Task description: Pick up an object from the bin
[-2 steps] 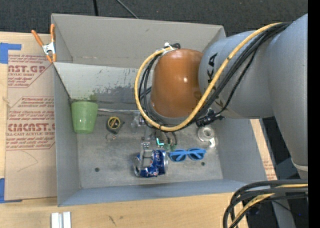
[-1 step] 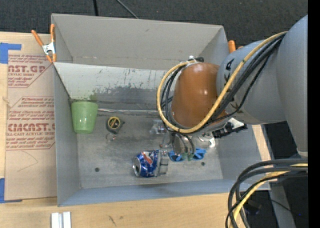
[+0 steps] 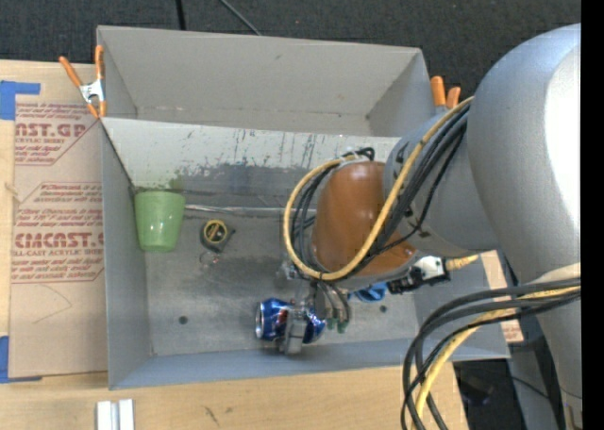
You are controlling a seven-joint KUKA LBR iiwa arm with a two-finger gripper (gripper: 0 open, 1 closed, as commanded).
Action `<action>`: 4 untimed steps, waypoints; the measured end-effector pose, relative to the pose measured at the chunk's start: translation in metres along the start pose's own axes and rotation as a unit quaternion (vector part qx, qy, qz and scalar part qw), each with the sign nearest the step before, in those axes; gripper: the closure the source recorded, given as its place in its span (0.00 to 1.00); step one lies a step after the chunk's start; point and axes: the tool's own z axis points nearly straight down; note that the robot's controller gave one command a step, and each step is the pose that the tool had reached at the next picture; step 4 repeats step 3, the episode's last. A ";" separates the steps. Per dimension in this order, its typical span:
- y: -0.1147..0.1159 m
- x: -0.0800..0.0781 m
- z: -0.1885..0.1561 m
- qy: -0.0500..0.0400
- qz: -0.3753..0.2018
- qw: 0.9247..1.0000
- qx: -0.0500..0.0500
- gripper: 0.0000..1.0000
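My gripper (image 3: 315, 313) hangs low near the bin's front wall, under the arm's orange cover. Right at its fingers, showing on both sides of one of them, lies a crushed blue and silver can (image 3: 275, 320) on the bin floor. Part of the can is hidden by the gripper. A small blue thing (image 3: 372, 292) peeks out to the right of the gripper, mostly covered by the arm.
A light green plastic cup (image 3: 159, 219) lies against the left wall. A small round brass and black part (image 3: 215, 233) rests on the floor to the cup's right. The arm and its cables cover the bin's right side.
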 end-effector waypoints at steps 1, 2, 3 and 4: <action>0.000 -0.001 -0.003 0.000 -0.001 1.000 0.000 1.00; 0.010 -0.014 -0.120 -0.005 -0.009 1.000 -0.001 1.00; 0.025 -0.014 -0.253 -0.006 -0.006 1.000 -0.002 1.00; 0.025 -0.014 -0.253 -0.006 -0.006 1.000 -0.002 1.00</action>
